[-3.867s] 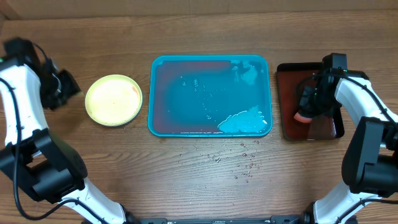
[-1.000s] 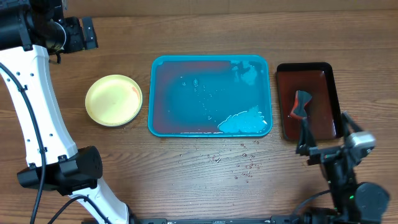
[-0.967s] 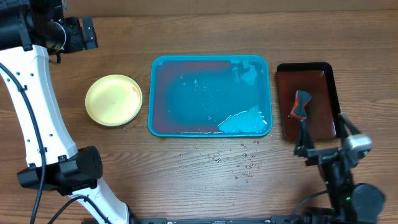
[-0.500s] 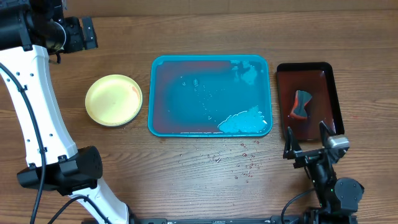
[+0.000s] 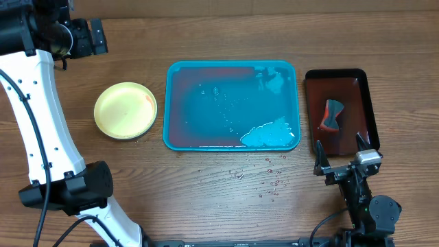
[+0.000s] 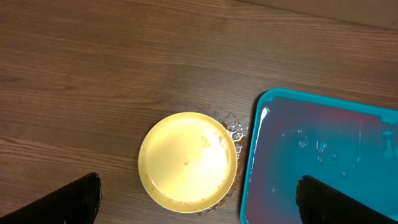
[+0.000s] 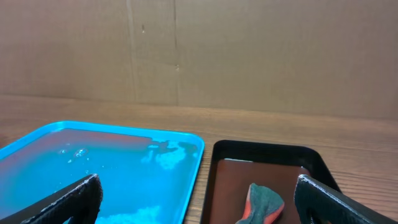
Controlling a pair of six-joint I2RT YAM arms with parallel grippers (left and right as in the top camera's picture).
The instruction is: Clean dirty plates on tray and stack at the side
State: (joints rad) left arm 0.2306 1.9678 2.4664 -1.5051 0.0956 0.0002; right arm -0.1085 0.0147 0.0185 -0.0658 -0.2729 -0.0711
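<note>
A yellow-green plate (image 5: 125, 110) with a small red smear on its right rim lies on the table left of the turquoise tray (image 5: 167, 103); whether others lie under it I cannot tell. The tray holds only shallow water and foam. My left gripper (image 5: 91, 36) hovers open high at the far left; in the left wrist view it (image 6: 205, 202) looks down on the plate (image 6: 188, 160) and the tray's rim (image 6: 252, 155). My right gripper (image 5: 341, 156) stands open near the table's front, facing the tray (image 7: 124, 126), with nothing between its fingers (image 7: 71, 202).
A dark red-black tray (image 5: 350, 89) right of the turquoise one holds a grey and orange sponge (image 5: 333, 114), seen also in the right wrist view (image 7: 264, 204). Water drops (image 5: 271, 180) dot the wood in front of the turquoise tray. A cardboard wall stands behind the table.
The right arm left the sponge in the dark tray and drew back to the front edge, shifting a little left in the last second. The left arm rose from beside the plate.
</note>
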